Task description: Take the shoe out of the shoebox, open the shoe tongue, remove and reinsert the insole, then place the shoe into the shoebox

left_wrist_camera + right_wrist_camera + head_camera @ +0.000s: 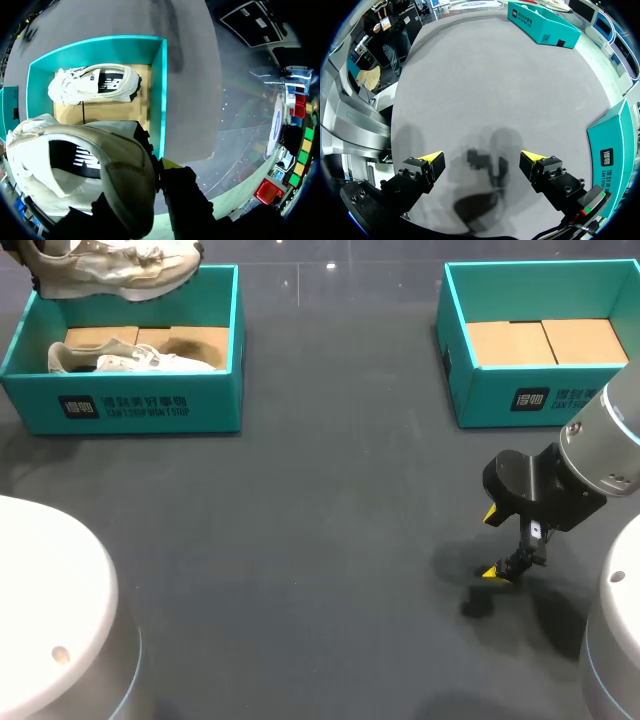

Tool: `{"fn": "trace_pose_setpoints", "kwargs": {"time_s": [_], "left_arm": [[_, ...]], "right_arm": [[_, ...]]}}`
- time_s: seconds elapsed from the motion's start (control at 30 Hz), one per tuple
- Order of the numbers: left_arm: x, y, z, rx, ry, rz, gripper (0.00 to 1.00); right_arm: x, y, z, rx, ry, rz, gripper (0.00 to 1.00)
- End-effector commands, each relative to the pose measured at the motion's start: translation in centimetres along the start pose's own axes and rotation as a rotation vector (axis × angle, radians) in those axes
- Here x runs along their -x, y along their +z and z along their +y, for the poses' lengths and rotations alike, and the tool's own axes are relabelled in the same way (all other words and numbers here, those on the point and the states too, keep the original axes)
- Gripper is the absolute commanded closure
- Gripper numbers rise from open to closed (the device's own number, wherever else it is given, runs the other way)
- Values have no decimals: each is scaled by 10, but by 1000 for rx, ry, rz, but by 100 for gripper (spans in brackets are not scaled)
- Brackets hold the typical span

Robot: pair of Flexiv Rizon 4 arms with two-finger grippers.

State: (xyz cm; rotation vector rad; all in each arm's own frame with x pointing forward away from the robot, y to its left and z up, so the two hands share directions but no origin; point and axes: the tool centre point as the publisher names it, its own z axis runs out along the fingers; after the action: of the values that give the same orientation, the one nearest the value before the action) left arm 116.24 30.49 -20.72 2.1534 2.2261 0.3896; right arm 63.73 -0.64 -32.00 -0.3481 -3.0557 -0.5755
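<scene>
A pale beige-and-white shoe (115,270) hangs above the back of the left teal shoebox (150,412). My left gripper (159,171) is shut on this shoe (80,165) at its heel end; one yellow fingertip (170,163) shows beside it and the other is hidden behind the shoe. A second matching shoe (130,358) stands on its sole inside the box (161,90), directly under the held one (95,82). My right gripper (497,544) hovers low over bare table in front of the right shoebox (500,390), open and empty (482,159).
The right shoebox holds only its cardboard floor (545,342); its side wall (615,150) stands close beside my right gripper. The left shoebox (542,22) shows far ahead of that gripper. Dark grey table (320,540) spreads between the boxes and the front edge.
</scene>
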Motion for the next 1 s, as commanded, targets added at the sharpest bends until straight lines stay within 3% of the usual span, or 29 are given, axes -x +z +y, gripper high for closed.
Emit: {"fn": "trace_pose_setpoints", "kwargs": {"time_s": [0.03,0.13,0.57,1.0], "left_arm": [[-1,-2,-3,6,1,-1,100],[-1,-2,-3,6,1,-1,100],[18,45,15,-79,6,44,100],[17,76,-4,-114,53,77,100]], "right_arm": [[-2,0,-1,1,-1,-3,0],[-2,0,-1,1,-1,-3,0],[-2,0,-1,1,-1,-3,0],[-2,0,-1,1,-1,-3,0]]}}
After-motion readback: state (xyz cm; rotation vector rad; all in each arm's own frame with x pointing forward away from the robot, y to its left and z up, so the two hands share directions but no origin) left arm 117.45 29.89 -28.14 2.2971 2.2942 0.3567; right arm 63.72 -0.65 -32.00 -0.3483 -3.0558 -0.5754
